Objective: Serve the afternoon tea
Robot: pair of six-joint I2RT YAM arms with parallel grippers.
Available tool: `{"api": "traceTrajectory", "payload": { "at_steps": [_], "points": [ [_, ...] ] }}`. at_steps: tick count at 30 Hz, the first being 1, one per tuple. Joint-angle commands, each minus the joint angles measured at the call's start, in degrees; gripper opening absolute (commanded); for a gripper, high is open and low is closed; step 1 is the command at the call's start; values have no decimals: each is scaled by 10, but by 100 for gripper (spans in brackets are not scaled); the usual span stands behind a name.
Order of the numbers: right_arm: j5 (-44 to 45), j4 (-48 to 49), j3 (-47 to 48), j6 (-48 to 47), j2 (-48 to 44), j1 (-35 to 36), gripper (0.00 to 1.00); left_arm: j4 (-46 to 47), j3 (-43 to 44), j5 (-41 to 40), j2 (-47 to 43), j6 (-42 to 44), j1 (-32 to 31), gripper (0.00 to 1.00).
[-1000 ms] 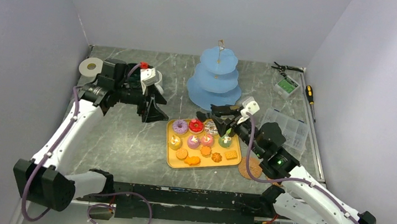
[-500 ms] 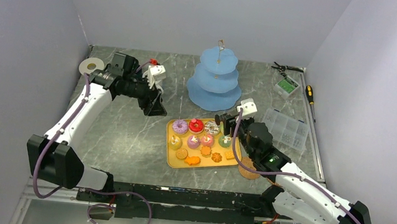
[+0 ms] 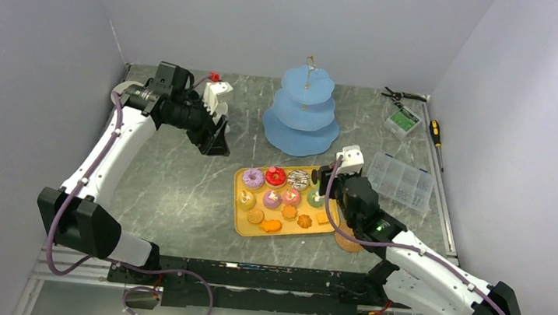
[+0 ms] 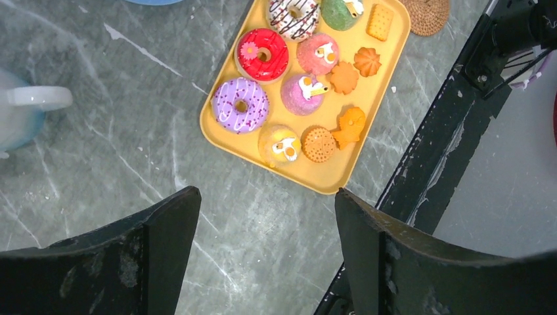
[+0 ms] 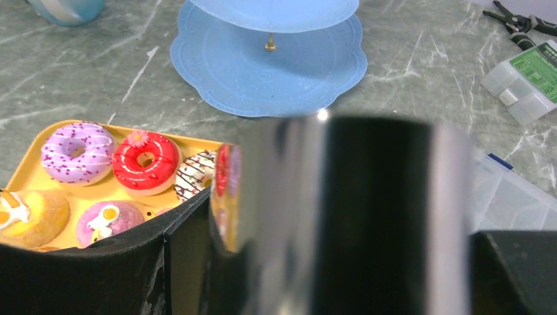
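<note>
— Left side, what are you holding?
— Nothing. My left gripper [image 4: 266, 203] hangs above the table [image 4: 131, 170] with its fingers spread wide. Below is the yellow tray [image 4: 325, 174] with the doughnuts [image 4: 263, 54] and biscuits [image 4: 318, 144]. The white mug [image 4: 36, 97] stands apart from it.
— And the right?
— My right gripper [image 5: 322, 230] is clamped on what I take for the dark mug [image 5: 381, 210], though it's blurred this close. It's over the tray's right end, near the blue stand [image 5: 269, 65].

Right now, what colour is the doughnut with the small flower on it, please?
The flowered doughnut is red, clearest in the left wrist view.
</note>
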Motion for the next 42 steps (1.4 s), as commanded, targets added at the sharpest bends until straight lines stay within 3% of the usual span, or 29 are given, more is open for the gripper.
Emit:
{"api": "traceTrajectory", "payload": {
  "at_steps": [1, 9, 18, 36, 42],
  "points": [
    [29, 33, -11, 12, 11, 1, 61, -36, 35, -34, 7, -33, 0, 81],
    [47, 101, -28, 3, 54, 0, 66, -40, 81, -112, 18, -49, 1, 83],
    [31, 147, -30, 8, 97, 0, 64, -15, 70, -104, 0, -54, 3, 83],
    [41, 110, -24, 17, 116, 0, 62, 5, 60, -75, -13, -64, 3, 83],
    [35, 124, -16, 1, 114, 0, 48, 7, 61, -81, -13, -59, 3, 83]
  ]
}}
